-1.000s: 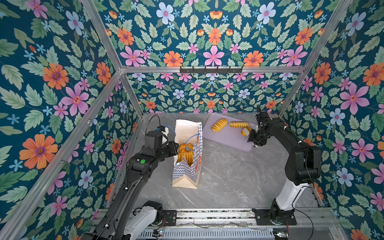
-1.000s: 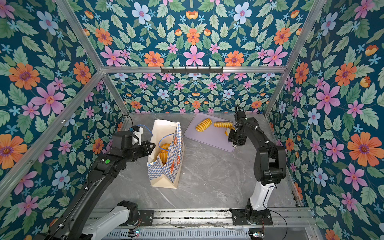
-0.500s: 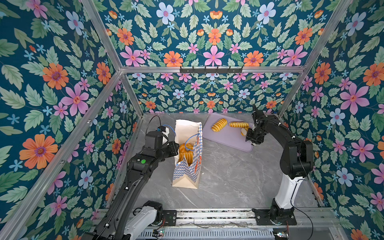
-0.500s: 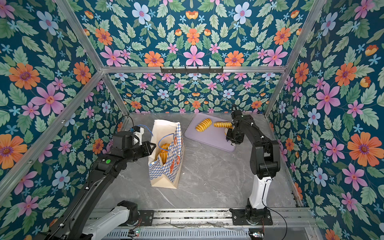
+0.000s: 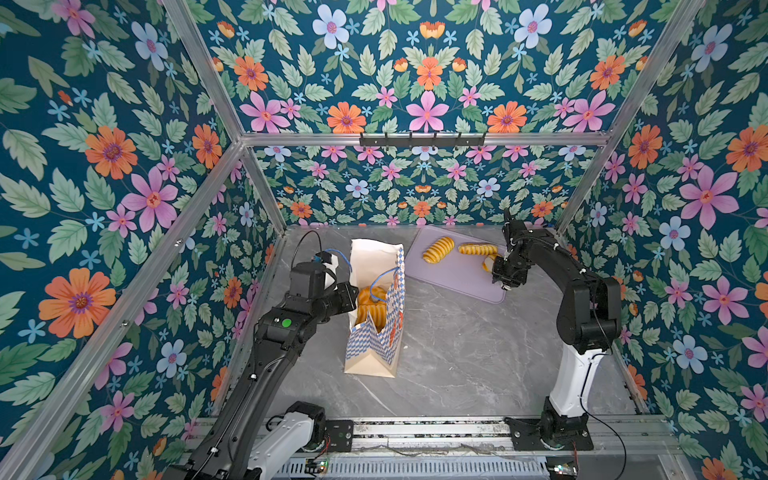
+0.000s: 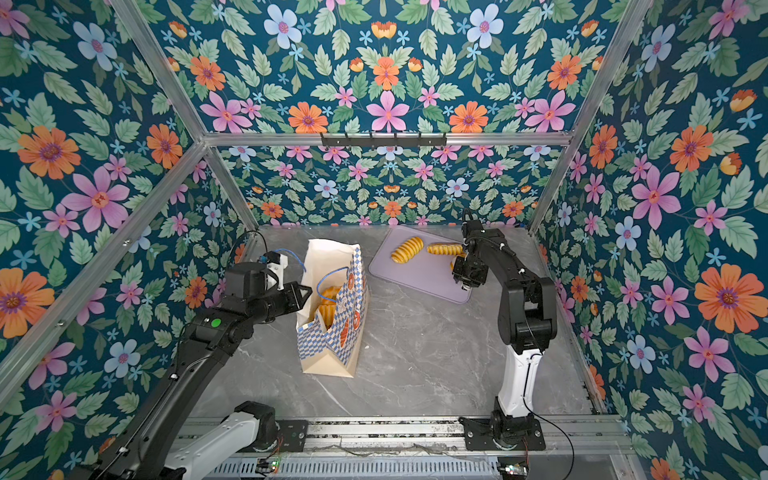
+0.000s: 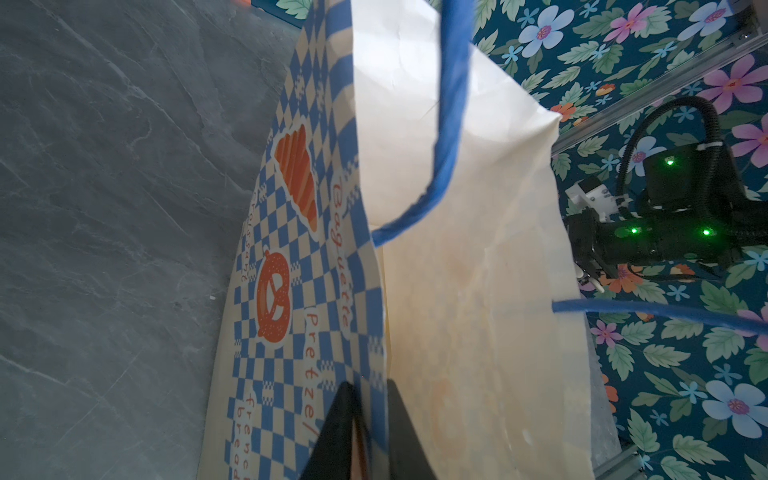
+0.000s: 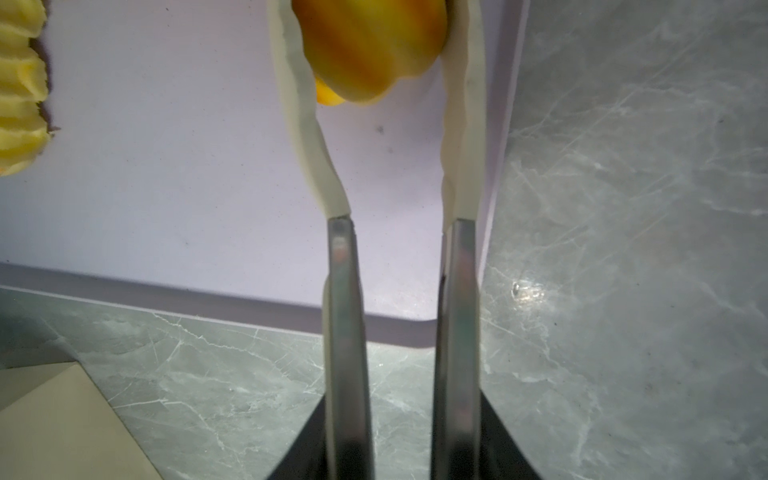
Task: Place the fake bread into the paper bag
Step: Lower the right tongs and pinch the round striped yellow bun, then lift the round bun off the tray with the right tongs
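The paper bag [image 5: 374, 332] [image 6: 332, 340] stands open on the grey table, with several pieces of fake bread [image 5: 370, 303] [image 6: 328, 303] inside. My left gripper [image 5: 353, 297] [image 6: 305, 293] [image 7: 370, 399] is shut on the bag's rim [image 7: 457, 249], one finger on each side of the wall. My right gripper [image 5: 492, 266] [image 6: 455, 264] [image 8: 376, 16] is down on the lilac tray, its white fingers pressed against both sides of a golden pastry [image 8: 365, 50] [image 5: 487, 262]. A ridged pastry [image 5: 437, 249] [image 6: 406, 249] [image 8: 20, 83] and a long braided one [image 5: 477, 248] [image 6: 444, 248] lie further back on the tray.
The lilac tray [image 5: 453, 276] [image 6: 419, 274] [image 8: 166, 166] lies at the back right of the table, its near corner just below my right gripper. Floral walls close in the table at the back and on both sides. Bare grey tabletop lies between bag and tray.
My right arm has raised its elbow and drawn in over the tray, and its jaws have narrowed onto the pastry. The left arm and the bag have not moved.
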`<state>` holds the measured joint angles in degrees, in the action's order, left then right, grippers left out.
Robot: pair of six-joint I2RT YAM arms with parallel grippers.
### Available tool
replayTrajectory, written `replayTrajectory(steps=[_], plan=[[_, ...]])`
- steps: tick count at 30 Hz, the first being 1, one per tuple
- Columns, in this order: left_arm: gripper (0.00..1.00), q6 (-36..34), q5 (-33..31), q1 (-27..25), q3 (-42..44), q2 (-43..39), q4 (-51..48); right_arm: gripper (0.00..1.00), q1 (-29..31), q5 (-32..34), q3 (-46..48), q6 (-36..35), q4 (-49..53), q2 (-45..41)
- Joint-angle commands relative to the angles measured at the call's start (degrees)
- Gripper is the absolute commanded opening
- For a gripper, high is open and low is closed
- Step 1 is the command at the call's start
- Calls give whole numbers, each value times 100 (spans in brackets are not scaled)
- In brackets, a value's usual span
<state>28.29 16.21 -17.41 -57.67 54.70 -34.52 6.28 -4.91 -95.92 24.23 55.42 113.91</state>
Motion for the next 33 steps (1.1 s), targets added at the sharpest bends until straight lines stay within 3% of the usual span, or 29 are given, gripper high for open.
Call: replayTrajectory(steps=[1, 19, 33], plan=[[16, -19, -102, 6, -5, -42, 60, 38, 7, 51, 91, 2, 5, -118], [16, -52, -171, 3, -152, 7, -37, 33, 5, -132, 1016, 82, -351, -1118], [16, -34, -289, 3, -209, -48, -181, 32, 128, -516, 1541, 227, -466, -2484]])
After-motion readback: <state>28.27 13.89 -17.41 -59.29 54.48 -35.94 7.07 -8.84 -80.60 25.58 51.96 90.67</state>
